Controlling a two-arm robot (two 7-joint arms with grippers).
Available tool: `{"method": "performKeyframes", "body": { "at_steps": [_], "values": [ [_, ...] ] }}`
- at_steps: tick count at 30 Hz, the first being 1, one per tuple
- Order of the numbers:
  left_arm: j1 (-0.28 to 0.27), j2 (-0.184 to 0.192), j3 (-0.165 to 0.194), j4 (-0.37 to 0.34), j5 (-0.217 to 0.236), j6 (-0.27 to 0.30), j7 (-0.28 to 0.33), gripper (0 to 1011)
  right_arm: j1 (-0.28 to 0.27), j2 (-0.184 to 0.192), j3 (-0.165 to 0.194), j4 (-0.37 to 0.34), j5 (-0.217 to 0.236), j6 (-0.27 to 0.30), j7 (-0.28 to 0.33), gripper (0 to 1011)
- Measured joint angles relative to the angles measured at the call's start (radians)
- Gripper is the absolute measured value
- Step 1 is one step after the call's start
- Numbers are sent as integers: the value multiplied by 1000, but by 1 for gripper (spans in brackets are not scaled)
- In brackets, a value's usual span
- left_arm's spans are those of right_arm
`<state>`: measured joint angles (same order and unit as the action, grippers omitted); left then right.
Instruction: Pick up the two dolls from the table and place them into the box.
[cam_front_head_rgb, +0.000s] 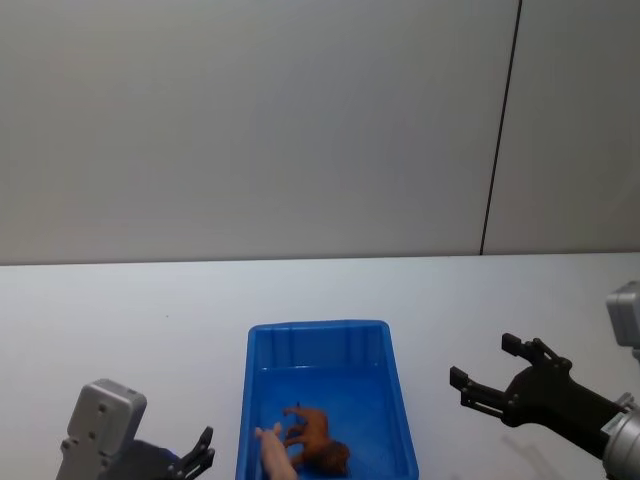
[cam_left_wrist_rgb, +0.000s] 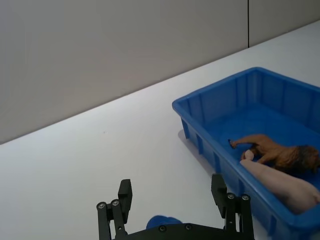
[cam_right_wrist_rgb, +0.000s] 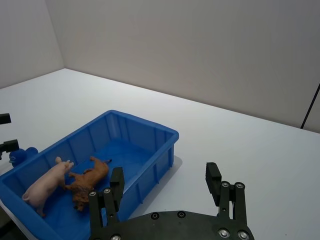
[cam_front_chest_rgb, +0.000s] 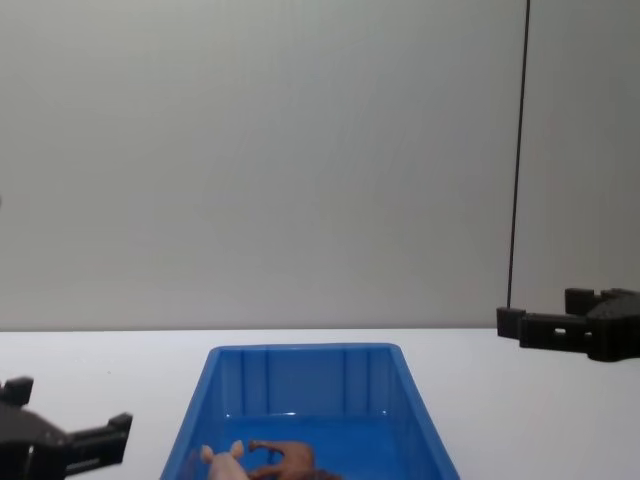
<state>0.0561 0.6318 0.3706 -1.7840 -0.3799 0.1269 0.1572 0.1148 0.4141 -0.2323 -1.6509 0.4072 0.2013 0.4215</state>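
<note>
Dolls both lie inside the box (cam_front_head_rgb: 262, 380): the lion (cam_front_head_rgb: 317, 447) on its side on the blue floor at the near end, the pig (cam_front_head_rgb: 273, 452) just beside it and touching, toward the left end effector's side. Nothing of the task is left on the bench (cam_front_head_rgb: 120, 320).

Left end effector (cam_front_head_rgb: 196, 456) hangs low over the bench just outside the box's left wall, fingers apart and empty; the pig lies to its right, the closer doll to it. Right end effector (cam_front_head_rgb: 495, 375) sits well apart from the box's right wall, fingers spread wide, gripping nothing.

Judging by this, placement looks finished, and any coming move is likely only a retreat of both arms.
</note>
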Motion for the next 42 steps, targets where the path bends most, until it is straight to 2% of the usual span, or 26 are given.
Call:
{"method": "performKeyframes", "body": {
  "at_steps": [11, 25, 31, 32, 33, 38, 42],
  "values": [
    [10, -5, -7, 57, -31, -7, -24, 1001, -1, 1, 0, 0, 0, 0, 0, 1001],
    [-2, -37, -12, 144, -53, -44, -63, 1000, -1, 1, 0, 0, 0, 0, 0, 1001],
    [-13, -48, -15, 170, -57, -45, -84, 881, -1, 1, 0, 0, 0, 0, 0, 1001],
    [-16, -51, -15, 177, -59, -41, -91, 834, -1, 1, 0, 0, 0, 0, 0, 1001],
    [-18, -53, -16, 181, -59, -39, -96, 834, -1, 1, 0, 0, 0, 0, 0, 1001],
    [-30, -61, -19, 200, -60, -24, -119, 646, -1, 1, 0, 0, 0, 0, 0, 1001],
    [-36, -64, -22, 206, -59, -17, -128, 558, -1, 1, 0, 0, 0, 0, 0, 1001]
  ]
}}
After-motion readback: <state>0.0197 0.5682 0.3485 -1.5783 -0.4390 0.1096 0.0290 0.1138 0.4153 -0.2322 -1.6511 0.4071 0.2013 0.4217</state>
